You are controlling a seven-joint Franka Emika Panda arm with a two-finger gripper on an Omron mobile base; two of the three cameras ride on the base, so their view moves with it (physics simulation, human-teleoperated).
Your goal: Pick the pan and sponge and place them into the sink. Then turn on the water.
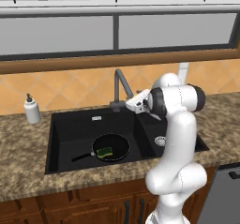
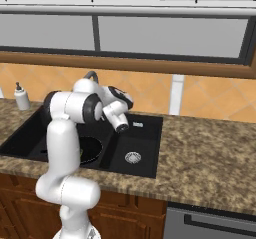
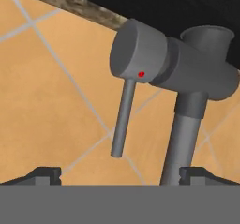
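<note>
Two items sit in the black double-basin sink point(image 1: 61, 124): round black frying pan point(image 1: 112, 145), green sponge point(image 1: 105, 151) inside it. Jaws spread wide, facing the grey angular faucet's point(image 3: 187, 78) thin lever point(image 3: 123, 120).

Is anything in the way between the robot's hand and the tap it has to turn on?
Nothing visible. The open gripper faces the faucet and its thin lever with only bare space between.
</note>
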